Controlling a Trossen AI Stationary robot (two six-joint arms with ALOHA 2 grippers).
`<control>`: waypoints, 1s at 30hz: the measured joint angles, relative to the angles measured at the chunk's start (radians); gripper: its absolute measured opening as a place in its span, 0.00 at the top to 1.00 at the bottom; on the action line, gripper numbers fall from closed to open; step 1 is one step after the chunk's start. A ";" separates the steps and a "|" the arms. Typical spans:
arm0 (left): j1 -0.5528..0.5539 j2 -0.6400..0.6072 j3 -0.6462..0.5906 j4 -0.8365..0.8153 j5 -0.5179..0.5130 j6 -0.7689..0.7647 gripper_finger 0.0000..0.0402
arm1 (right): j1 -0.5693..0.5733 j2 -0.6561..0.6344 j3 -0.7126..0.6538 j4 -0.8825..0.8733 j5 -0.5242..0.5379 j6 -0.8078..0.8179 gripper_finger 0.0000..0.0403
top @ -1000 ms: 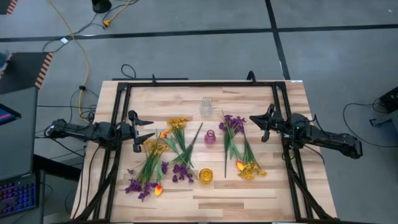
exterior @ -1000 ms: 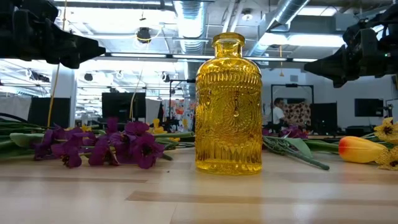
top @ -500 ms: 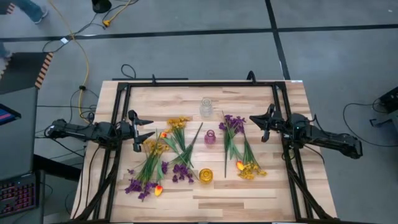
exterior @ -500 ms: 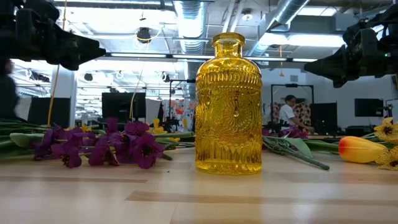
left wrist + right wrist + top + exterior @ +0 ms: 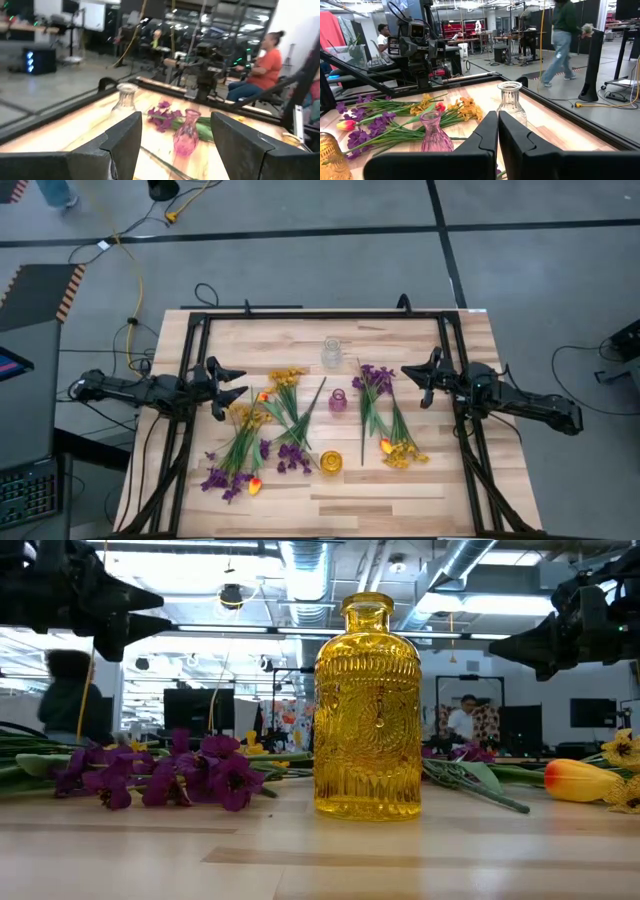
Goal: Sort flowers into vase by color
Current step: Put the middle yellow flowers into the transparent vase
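The wooden table (image 5: 420, 480) carries a black frame (image 5: 320, 314) round its edges, with grey floor on all sides and a yellow cable (image 5: 130, 255) trailing off beyond the far-left corner; a person in an orange top (image 5: 262, 65) sits past the table in the left wrist view, and another person (image 5: 562, 40) walks across the room in the right wrist view. The flowers lie flat on the table in two loose groups; the larger left group (image 5: 262, 435) mixes purple blossoms, small yellow clusters and orange tulips, while the smaller right group (image 5: 385, 420) holds purple blooms at the far end and a tulip with yellow blooms at the near end; none sits in a vase. Three vases stand upright between the groups; the clear vase (image 5: 331, 352) farthest back, the pink vase (image 5: 338, 400) in the middle, the yellow vase (image 5: 331, 462) nearest the front edge, all empty. The left gripper (image 5: 232, 383) hovers over the table's left side with its fingers spread wide and nothing between them; the right gripper (image 5: 418, 375) hovers over the right side, fingers pressed together, holding nothing. No writing can be read.
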 joint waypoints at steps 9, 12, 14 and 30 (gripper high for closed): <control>0.000 0.205 0.134 -0.004 -0.097 -0.224 0.44 | 0.000 0.000 0.000 0.000 0.000 0.000 0.89; 0.000 0.287 0.201 -0.012 -0.072 -0.269 0.44 | 0.000 0.000 0.000 0.000 0.000 0.000 0.89; 0.000 0.350 0.247 -0.019 -0.071 -0.274 0.44 | 0.000 0.000 0.000 0.000 0.000 0.000 0.89; 0.000 0.821 0.733 -0.478 -0.124 -0.501 0.44 | 0.000 0.000 0.000 0.000 0.000 0.000 0.89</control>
